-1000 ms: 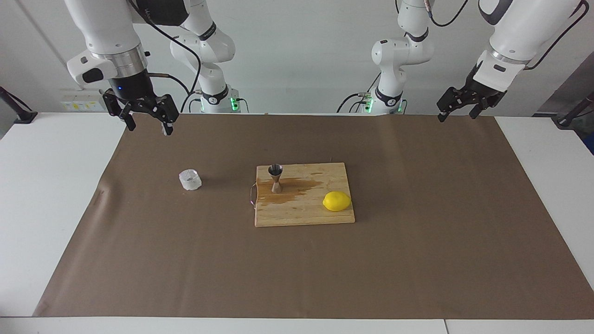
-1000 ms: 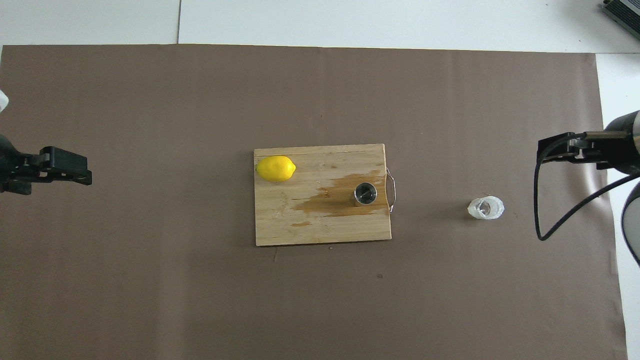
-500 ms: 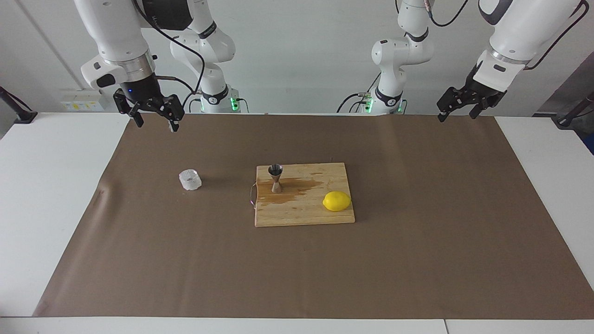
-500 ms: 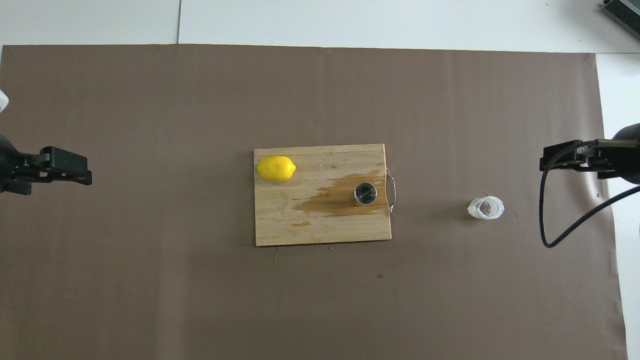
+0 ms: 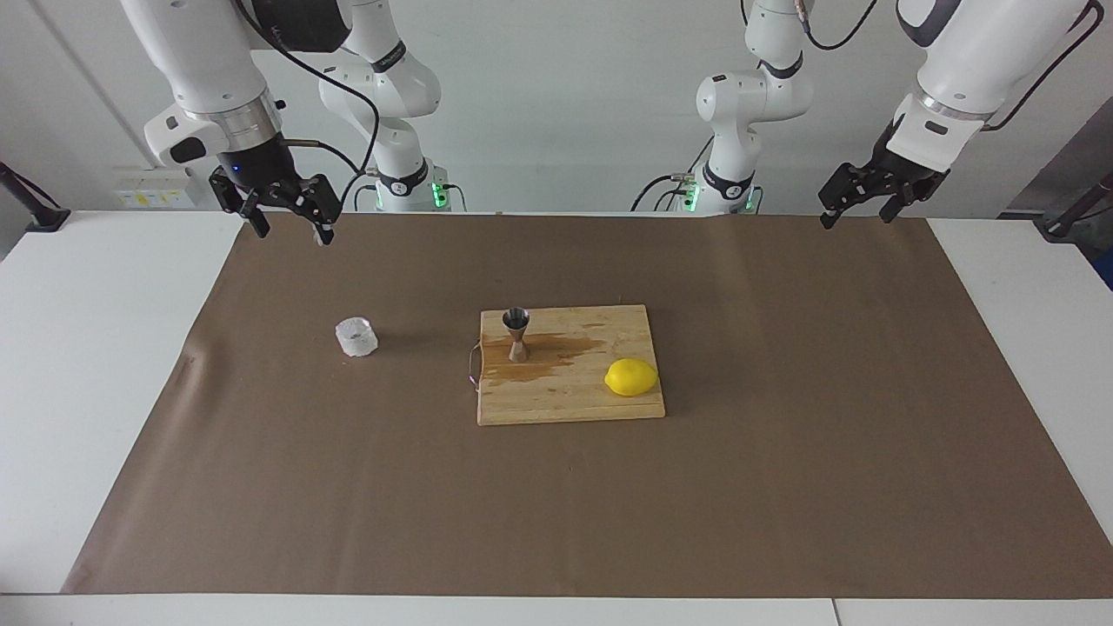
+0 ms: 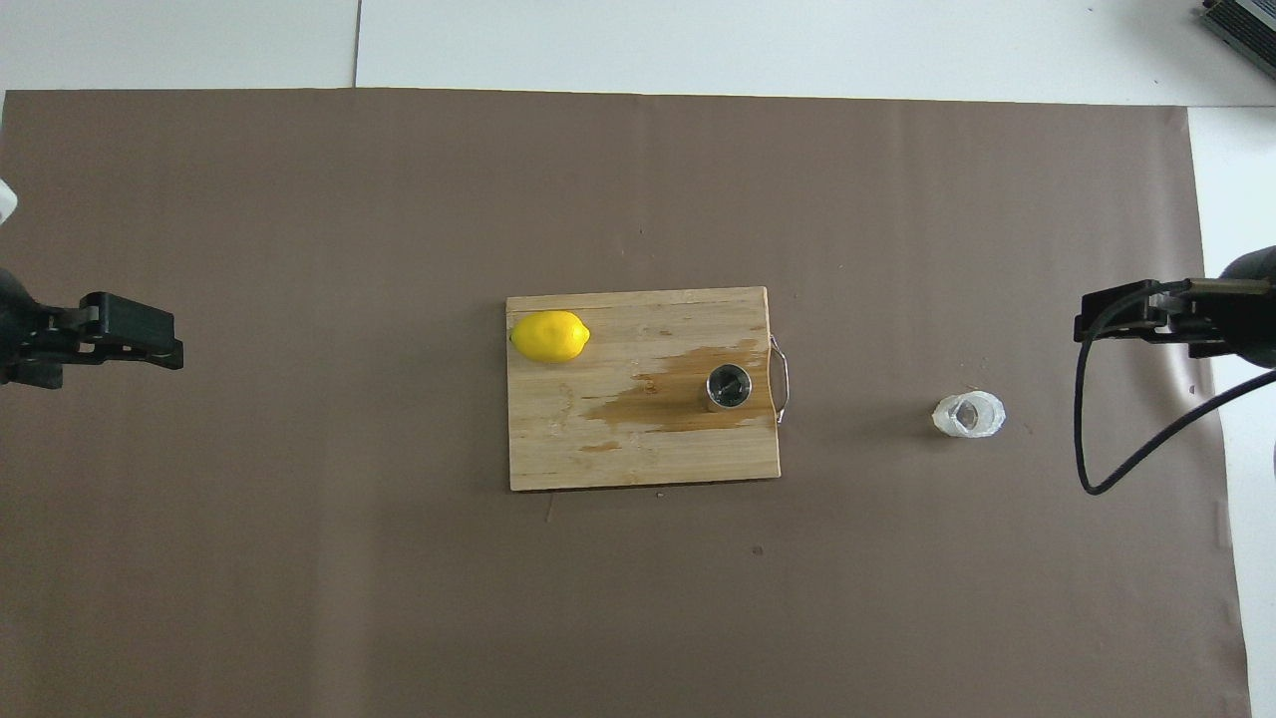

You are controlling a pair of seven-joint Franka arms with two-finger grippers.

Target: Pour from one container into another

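The small whitish faceted glass cup (image 5: 356, 337) stands upright on the brown mat toward the right arm's end; it also shows in the overhead view (image 6: 968, 415). The steel hourglass jigger (image 5: 516, 335) stands upright on the wooden cutting board (image 5: 574, 409), at the board's end nearest the cup, and shows in the overhead view too (image 6: 729, 387). My right gripper (image 5: 291, 230) hangs open and empty in the air over the mat's edge at the right arm's end, well apart from the cup. My left gripper (image 5: 856, 217) waits open and empty over the mat's edge at the left arm's end.
A yellow lemon (image 5: 631, 377) lies on the board toward the left arm's end. A brown wet stain (image 6: 668, 399) spreads on the board around the jigger. The board has a wire handle (image 6: 783, 379) on the cup's side. The brown mat (image 5: 783, 487) covers the white table.
My right gripper has drawn back toward the robots' edge of the mat and now holds nearly still. The cup, jigger, lemon and left arm have not moved.
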